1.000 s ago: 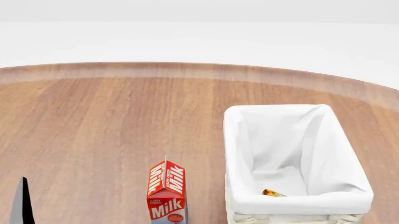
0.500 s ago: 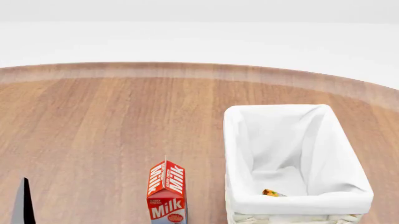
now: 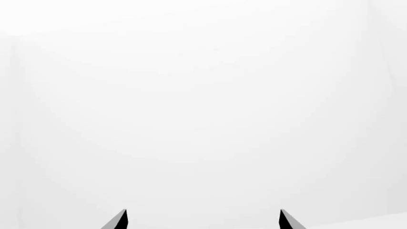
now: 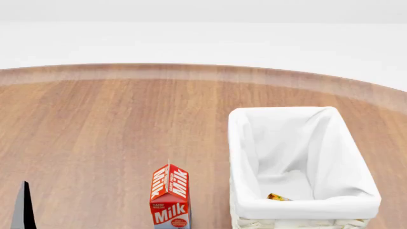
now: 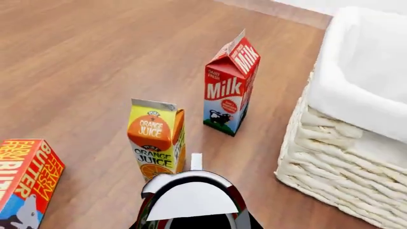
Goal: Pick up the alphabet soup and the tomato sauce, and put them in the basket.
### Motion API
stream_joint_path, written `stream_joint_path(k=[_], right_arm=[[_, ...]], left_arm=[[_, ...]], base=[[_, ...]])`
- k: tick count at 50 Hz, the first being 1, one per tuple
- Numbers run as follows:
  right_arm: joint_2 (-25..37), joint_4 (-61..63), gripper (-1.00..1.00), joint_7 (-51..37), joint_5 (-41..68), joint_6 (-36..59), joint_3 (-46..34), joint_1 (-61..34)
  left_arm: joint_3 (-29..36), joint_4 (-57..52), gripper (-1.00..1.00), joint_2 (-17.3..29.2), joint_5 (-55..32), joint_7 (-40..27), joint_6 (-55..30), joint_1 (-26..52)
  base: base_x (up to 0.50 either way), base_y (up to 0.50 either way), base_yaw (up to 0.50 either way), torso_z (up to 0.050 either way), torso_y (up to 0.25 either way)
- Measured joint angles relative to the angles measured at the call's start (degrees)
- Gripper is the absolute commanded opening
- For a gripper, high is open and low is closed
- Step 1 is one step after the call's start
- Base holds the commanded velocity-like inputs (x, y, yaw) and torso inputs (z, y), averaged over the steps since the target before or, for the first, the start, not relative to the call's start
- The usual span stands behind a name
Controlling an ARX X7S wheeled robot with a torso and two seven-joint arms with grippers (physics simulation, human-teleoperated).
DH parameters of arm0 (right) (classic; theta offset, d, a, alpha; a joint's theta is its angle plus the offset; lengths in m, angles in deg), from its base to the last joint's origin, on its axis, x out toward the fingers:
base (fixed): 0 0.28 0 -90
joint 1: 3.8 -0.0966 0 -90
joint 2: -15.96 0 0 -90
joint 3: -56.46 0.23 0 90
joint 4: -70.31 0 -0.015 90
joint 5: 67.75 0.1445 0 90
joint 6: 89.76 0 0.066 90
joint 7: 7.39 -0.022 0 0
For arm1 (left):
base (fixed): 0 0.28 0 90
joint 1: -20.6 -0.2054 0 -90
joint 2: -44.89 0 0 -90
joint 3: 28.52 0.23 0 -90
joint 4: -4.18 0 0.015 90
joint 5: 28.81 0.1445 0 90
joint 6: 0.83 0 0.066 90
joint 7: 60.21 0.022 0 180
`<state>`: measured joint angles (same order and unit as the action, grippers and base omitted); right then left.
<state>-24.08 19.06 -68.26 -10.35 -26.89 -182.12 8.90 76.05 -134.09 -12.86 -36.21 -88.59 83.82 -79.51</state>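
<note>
Right claw (image 5: 190, 210) clamps tomato sauce (image 5: 190, 191) near "Milk" carton (image 5: 230, 86).

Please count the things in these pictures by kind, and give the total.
Cartons: 2, milk and orange juice
Boxes: 1, butter
Cans: 1, red can
Unclear: 1, a part-hidden thing in the basket
Baskets: 1
Total: 6

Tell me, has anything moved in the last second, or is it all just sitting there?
Almost nothing. The dark tip at the head view's lower left edge sits about where it was, shifting only slightly. The milk carton and the basket have not moved, and the small orange thing still lies inside the basket. Nothing was picked up or let go.
</note>
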Motion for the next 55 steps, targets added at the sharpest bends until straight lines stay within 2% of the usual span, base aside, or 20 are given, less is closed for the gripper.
stream_joint_path(k=[16, 34, 45, 55], right_arm=[[10.0, 13.6, -1.0, 2.0, 4.4, 4.7, -0.4, -21.5], [18.5, 17.9, -1.0, 10.2, 21.1, 9.3, 0.2, -47.5], [19.8, 11.6, -1.0, 14.8, 31.2, 11.3, 5.5, -52.9], [16.4, 2.7, -1.0, 17.0, 37.9, 10.6, 10.0, -52.3]], left_arm=[[0.3, -0.3, 1.0, 0.1, 0.0, -0.1, -0.3, 0.3], [0.7, 0.0, 1.0, 0.1, 0.1, -0.2, -0.2, 0.5], [0.9, 0.1, 1.0, 0.1, 0.1, -0.2, -0.2, 0.7], [1.0, -0.1, 1.0, 0.2, -0.1, -0.3, -0.5, 0.9]], base=[[0.0, 0.0, 0.0, 0.0, 0.0], [0.0, 0.0, 0.0, 0.0, 0.001], [0.0, 0.0, 0.0, 0.0, 0.0], [0.0, 0.0, 0.0, 0.0, 0.0]])
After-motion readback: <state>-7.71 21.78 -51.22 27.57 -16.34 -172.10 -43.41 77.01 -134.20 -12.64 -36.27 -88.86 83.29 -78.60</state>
